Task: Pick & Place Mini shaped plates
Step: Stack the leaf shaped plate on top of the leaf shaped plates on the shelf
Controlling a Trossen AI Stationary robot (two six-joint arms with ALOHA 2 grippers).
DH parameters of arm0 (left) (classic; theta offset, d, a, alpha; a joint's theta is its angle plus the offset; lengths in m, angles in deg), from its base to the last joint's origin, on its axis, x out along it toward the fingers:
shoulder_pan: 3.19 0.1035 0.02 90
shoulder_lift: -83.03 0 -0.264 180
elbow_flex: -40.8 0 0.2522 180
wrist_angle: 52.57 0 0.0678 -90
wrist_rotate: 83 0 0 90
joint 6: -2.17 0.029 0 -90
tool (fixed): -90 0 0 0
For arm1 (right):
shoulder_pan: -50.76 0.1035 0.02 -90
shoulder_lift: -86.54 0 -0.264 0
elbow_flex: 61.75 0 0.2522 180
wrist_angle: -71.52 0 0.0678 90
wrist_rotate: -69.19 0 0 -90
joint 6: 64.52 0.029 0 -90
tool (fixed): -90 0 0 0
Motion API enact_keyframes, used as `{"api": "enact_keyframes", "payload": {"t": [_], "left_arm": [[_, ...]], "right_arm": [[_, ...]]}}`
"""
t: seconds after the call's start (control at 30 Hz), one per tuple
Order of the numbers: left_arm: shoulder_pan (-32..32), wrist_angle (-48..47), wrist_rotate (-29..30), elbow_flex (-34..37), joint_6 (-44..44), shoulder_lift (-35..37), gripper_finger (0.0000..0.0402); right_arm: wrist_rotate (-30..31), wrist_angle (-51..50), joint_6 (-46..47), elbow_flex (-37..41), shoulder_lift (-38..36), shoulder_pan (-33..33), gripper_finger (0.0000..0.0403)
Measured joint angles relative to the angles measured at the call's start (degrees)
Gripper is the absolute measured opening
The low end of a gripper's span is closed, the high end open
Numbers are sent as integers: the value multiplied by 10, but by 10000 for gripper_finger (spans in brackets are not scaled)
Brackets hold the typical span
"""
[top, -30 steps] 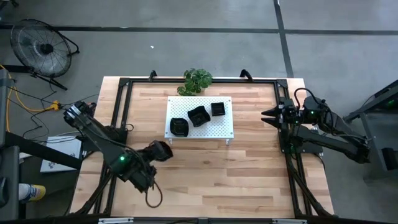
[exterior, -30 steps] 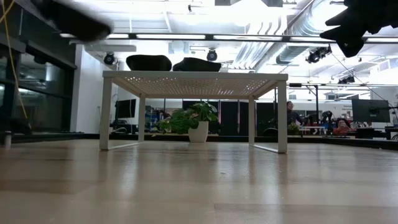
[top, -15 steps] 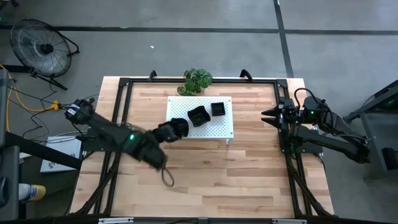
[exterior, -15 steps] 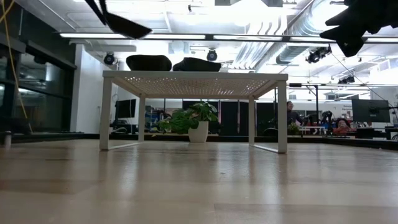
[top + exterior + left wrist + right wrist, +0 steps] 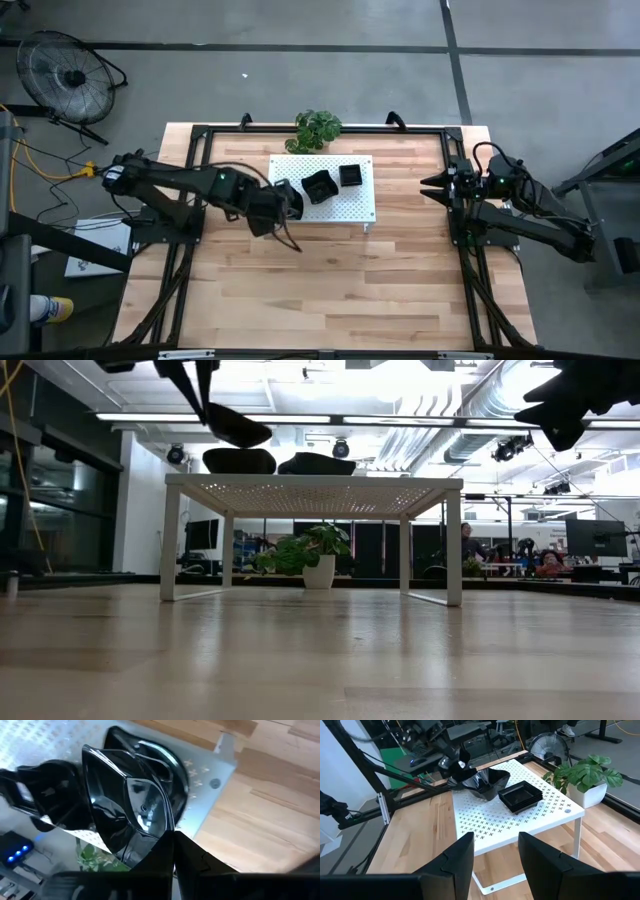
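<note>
So the plate (image 5: 125,815) the left gripper (image 5: 172,851) is carrying, a glossy black wavy-edged one pinched by its rim between closed fingers, is now right over the near-left corner of the white perforated board (image 5: 350,205). A second ago that arm was over the bare wood just off that corner, so it has only moved a short way. My read is the carry is basically done and the drop comes next. Three other plates already sit on the board: one under the carried plate (image 5: 288,203), a bigger one (image 5: 319,186) in the middle, and a square one (image 5: 351,176) beside it. The low view is the useful one here, since it shows the carried plate (image 5: 238,430) tilted and hanging clear above the board top (image 5: 310,481), not touching, which you can't judge from overhead. The right gripper (image 5: 430,187) is parked by the table's right edge, fingers spread and empty, same as before. The potted plant (image 5: 318,128) is behind the board.
</note>
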Motion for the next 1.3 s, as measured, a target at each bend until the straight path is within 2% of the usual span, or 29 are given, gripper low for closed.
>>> {"api": "enact_keyframes", "payload": {"t": [0.23, 0.57, 1.3], "left_arm": [[25, 14, -38, 0, 37, 1, 0], [24, 23, -64, 0, 18, 1, 0], [24, 30, -49, 1, 7, -4, 1]], "right_arm": [[0, -3, -6, 0, 0, 0, 149], [0, -7, -4, 0, 0, 0, 149], [0, -7, -8, 0, 0, 0, 149]]}}
